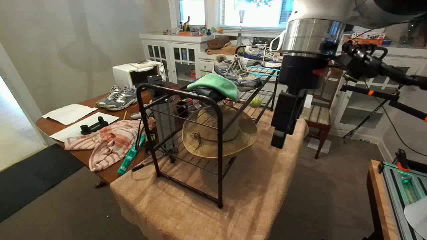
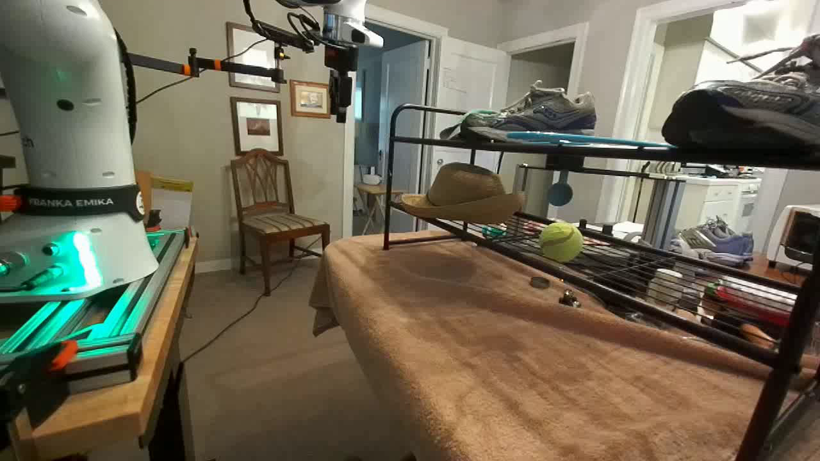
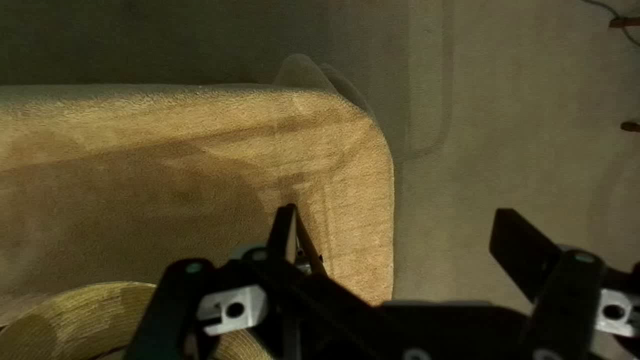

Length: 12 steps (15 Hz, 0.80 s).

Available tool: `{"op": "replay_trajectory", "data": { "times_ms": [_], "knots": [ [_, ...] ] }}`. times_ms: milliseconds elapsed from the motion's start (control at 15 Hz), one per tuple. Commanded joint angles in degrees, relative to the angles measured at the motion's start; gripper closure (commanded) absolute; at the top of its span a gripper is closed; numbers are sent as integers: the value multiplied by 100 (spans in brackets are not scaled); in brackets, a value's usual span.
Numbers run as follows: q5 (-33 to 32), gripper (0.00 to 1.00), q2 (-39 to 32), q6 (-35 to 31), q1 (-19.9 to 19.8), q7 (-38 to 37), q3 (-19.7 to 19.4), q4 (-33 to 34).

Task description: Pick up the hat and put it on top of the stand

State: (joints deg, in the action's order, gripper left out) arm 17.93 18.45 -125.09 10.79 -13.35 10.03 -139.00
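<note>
Straw hat (image 2: 464,189) on lower tier of stand (image 1: 220,150), crown up; brim seems to jut past side rail. Step in hand, I judge: approach, hat not yet grasped. Next move calls for lowering my jaws to brim, pinching edge, drawing hat out sideways before raising. Jaws wide apart, holding nothing, higher than hat. In wrist view hat lies outside gap, near left, beyond finger (image 3: 280,232). Top tier bears shoe (image 2: 551,115).

Arm (image 2: 67,134), white, one: lower section is standing upright in an exterior view. Wrist (image 1: 312,36), silver-banded: is hanging near-vertical. Pincer (image 3: 396,229), black, two-fingered: is pointing downward, its fingers (image 3: 520,250) standing wide apart in the wrist view.
</note>
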Motion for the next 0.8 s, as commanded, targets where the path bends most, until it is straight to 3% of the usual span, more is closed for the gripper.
{"op": "replay_trajectory", "data": {
  "times_ms": [0,400,733],
  "knots": [
    [4,0,1,13,-20,4,17,7],
    [4,0,1,13,-20,4,17,7],
    [-1044,0,-42,94,-798,94,-469,253]
  ]
}}
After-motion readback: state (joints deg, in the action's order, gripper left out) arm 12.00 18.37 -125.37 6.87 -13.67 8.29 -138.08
